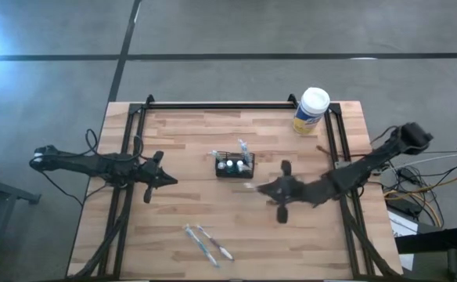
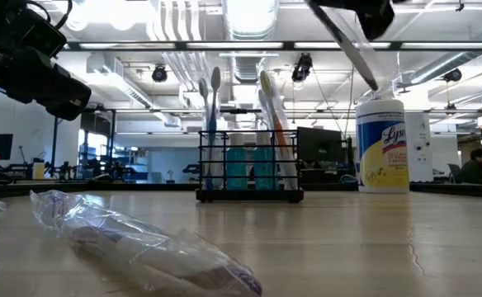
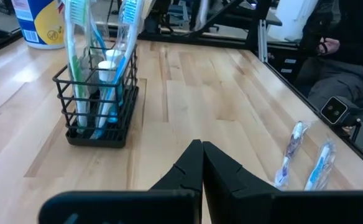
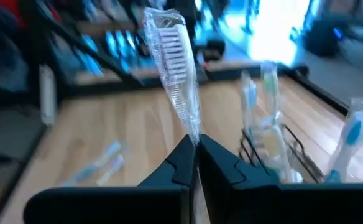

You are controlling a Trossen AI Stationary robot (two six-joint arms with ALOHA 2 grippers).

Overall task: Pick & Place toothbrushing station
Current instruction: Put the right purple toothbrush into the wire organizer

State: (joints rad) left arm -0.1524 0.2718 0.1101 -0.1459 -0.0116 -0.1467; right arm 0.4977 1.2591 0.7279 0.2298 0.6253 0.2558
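Note:
The black wire basket point(image 1: 235, 165) stands at mid-table on its base, with toothbrushes and green-white tubes upright in it point(image 3: 97, 93). Just right of it and above the table, my right gripper point(image 1: 257, 187) is shut on a plastic-wrapped toothbrush point(image 4: 172, 56). In the low view this brush point(image 2: 352, 51) slants high to the right of the basket point(image 2: 249, 169). Left of the basket, my left gripper point(image 1: 170, 180) hovers shut and empty point(image 3: 201, 150). Two more wrapped toothbrushes point(image 1: 206, 244) lie flat near the front edge. My right gripper pinches the wrapped toothbrush by its handle point(image 4: 194, 138) between the two fingers, plastic wrapper included. The fingers come nearly level from the table's right side. The brush sticks out past the fingertips with its bristle head point(image 4: 171, 46) at the free end, tilted and lifted clear of the table.
A white-lidded, yellow-labelled wipes canister point(image 1: 312, 110) stands at the far right of the table. Black frame rails run along the left, right and far edges point(image 1: 213, 105). A seated person shows beyond the table's front edge in the left wrist view point(image 3: 337, 56).

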